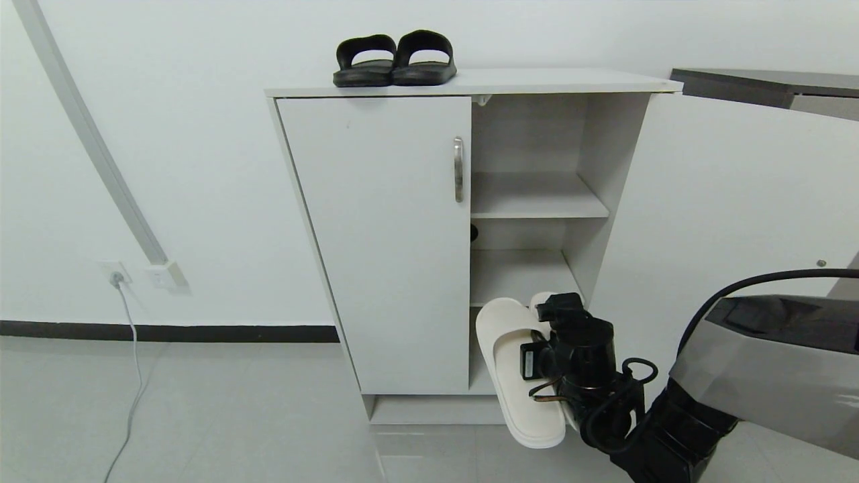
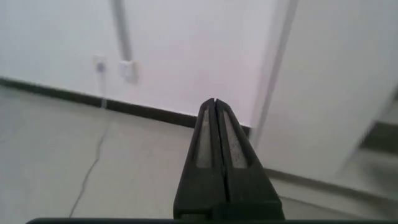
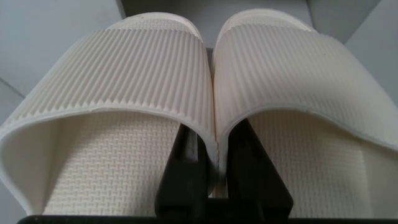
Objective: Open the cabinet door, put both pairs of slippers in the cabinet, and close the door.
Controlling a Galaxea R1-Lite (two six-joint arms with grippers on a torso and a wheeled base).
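Observation:
The white cabinet has its right door swung open and its left door shut. A pair of black slippers sits on the cabinet top. My right gripper is shut on the inner edges of a pair of white slippers, held tilted in front of the cabinet's lower opening; the ribbed straps of the white slippers sit either side of its fingers. My left gripper is shut on nothing, over the floor left of the cabinet.
Two shelves show inside the open right half. A wall socket with a cable trailing over the floor is at the left. A grey piece of furniture stands behind the open door.

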